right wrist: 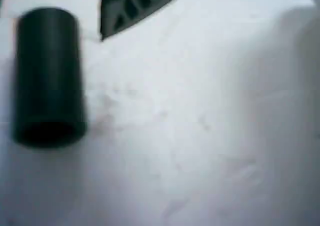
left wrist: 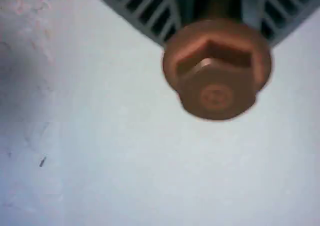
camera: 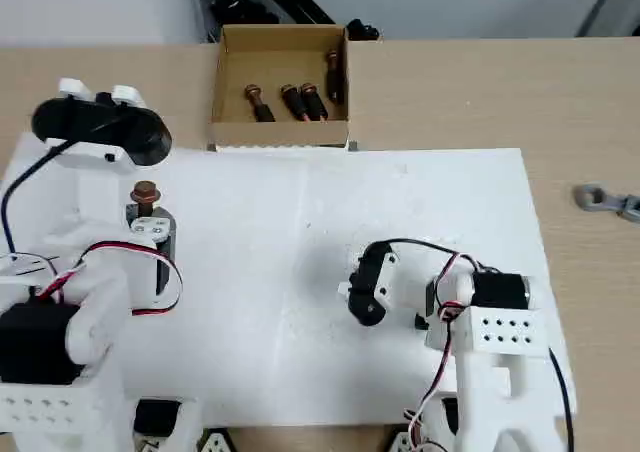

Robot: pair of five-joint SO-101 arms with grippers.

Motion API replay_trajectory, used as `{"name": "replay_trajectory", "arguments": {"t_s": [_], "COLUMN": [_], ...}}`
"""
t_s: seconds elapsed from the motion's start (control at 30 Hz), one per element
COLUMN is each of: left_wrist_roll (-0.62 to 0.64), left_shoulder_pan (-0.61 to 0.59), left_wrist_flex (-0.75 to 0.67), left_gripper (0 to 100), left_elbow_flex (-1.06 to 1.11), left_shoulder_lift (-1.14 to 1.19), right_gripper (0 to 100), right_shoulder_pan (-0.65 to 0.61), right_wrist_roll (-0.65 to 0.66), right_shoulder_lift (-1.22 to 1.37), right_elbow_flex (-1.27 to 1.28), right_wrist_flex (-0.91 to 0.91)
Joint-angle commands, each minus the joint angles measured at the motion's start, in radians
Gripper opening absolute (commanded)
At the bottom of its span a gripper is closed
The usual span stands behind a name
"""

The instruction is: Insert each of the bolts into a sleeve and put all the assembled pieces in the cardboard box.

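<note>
A copper hex-head bolt [left wrist: 216, 71] is held upright over the white mat's left side, with my left gripper [camera: 148, 215] shut on its shank [camera: 145, 192]. A black sleeve [right wrist: 47, 76] lies close to my right gripper [camera: 365, 297] near the middle of the mat; whether it is held cannot be made out. The cardboard box [camera: 228, 84] stands at the far edge of the mat and holds several assembled bolt-and-sleeve pieces [camera: 290, 100].
The white mat [camera: 420, 212] covers the wooden table. A small metal part [camera: 605, 201] lies on the bare wood at the far right. The black camera at the far left is mounted on my left arm.
</note>
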Motion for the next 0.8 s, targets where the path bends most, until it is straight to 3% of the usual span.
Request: {"name": "replay_trajectory", "arguments": {"t_s": [0.0, 0.4, 0.6, 0.77], "left_wrist_roll": [0.008, 0.006, 0.006, 0.008], "left_shoulder_pan": [-0.005, -0.005, -0.005, -0.006], "left_wrist_flex": [-0.018, -0.018, -0.018, -0.018], "left_gripper": [1, 1, 1, 1], "left_elbow_flex": [-0.004, -0.002, -0.002, -0.002], "left_shoulder_lift": [-0.018, -0.017, -0.017, -0.017], "right_gripper": [18.6, 18.7, 18.1, 3.9], "right_shoulder_pan": [0.005, 0.010, 0.010, 0.010], "right_wrist_roll": [0.011, 0.005, 0.005, 0.005], "right_shoulder_lift": [-0.008, -0.008, -0.008, -0.008], "right_elbow_flex": [0.015, 0.204, 0.276, 0.279], "right_wrist_flex": [-0.028, -0.271, -0.298, -0.298]}}
